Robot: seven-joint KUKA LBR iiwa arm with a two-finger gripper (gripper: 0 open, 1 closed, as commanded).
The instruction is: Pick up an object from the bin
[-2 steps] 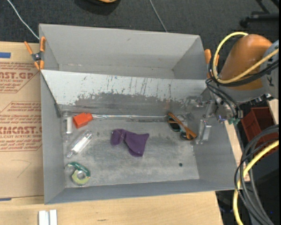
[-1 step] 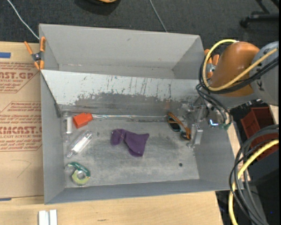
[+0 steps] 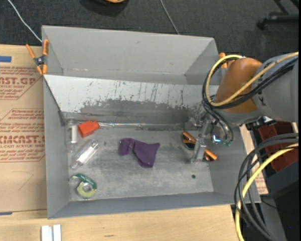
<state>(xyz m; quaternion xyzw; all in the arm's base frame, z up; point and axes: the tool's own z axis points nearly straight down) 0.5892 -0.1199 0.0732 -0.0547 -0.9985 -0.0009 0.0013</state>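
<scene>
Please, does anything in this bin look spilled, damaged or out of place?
Nothing looks spilled or broken. The crumpled purple cloth, the orange block, the clear plastic tube and the green-and-white ring lie loose and apart. Only the grey metal bin's back wall looks worn, with dark scrape marks.

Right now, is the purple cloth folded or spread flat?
Neither neatly folded nor spread: the purple cloth lies crumpled, bunched into uneven folds.

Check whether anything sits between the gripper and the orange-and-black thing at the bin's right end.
Nothing visible does. The gripper is right at the orange-and-black thing, with orange bits showing on either side of it. The purple cloth lies apart, toward the bin's middle.
</scene>
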